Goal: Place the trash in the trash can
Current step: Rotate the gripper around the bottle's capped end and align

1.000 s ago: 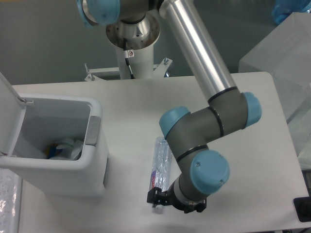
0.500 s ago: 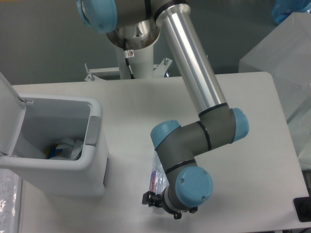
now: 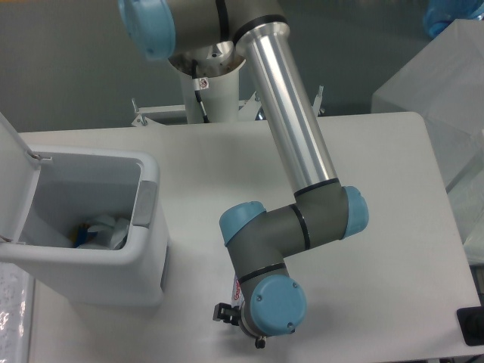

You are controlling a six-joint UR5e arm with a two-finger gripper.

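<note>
Red-and-blue print on a sliver of label is all I can see of the clear plastic bottle; it shows just left of my blue-capped wrist joint, lying on the white tabletop near the front edge. The rest of the bottle, cap included, is hidden under my wrist and forearm.

My black two-finger gripper sits low at the front, only a small dark piece of it poking out to the left below the wrist cap. The fingers are covered by the wrist, so I cannot tell whether they are spread or closed, nor whether they touch the bottle.

Grey elbow link with blue end caps lies over the middle of the table; the long silver tube of my upper arm runs from it up and back to the white pedestal base at the far edge.

To the left, well apart from the bottle, stands the white rectangular plastic bin with rounded corners, lid hinged open and upright on its left side, grey tab on the right wall. Inside at the bottom lies a crumpled white paper tissue, beside something blue and yellow I cannot identify.
</note>
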